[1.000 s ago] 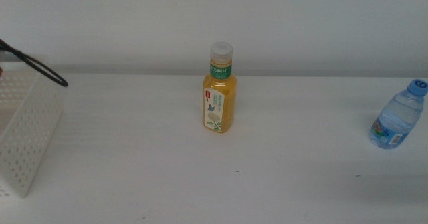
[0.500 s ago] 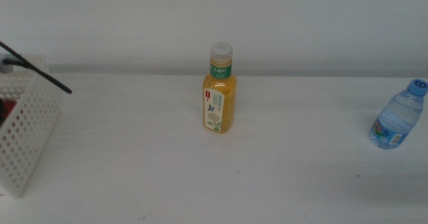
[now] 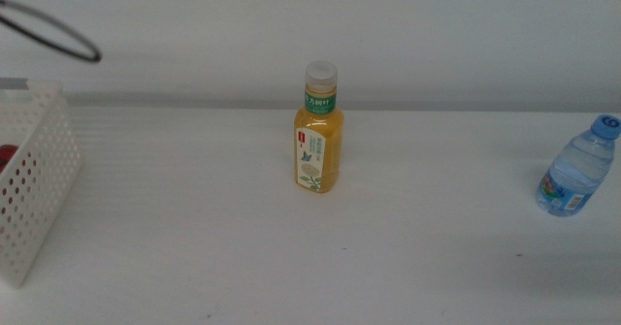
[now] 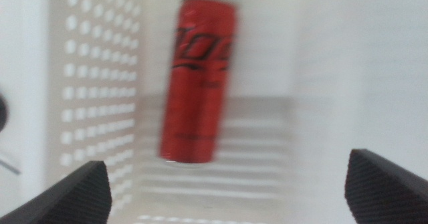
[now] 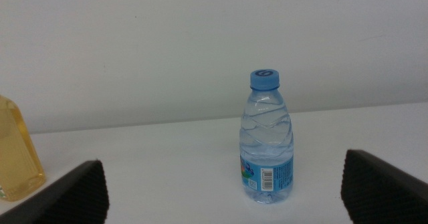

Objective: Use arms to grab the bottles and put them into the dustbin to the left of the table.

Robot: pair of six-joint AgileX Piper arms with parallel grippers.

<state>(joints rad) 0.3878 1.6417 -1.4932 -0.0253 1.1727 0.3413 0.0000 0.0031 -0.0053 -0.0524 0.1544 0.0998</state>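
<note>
The dustbin (image 3: 34,184) had slid further left; inside lay the red can (image 4: 198,80), released beneath the left gripper (image 4: 227,184) (jaws spread wide).

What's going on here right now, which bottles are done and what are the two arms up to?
The red soda can already lies inside the white dustbin at the table's left. The left gripper is above the bin, jaws open and empty. The orange juice bottle stands upright mid-table and the water bottle stands upright near the right edge, both untouched. The right gripper faces the water bottle with open jaws.
</note>
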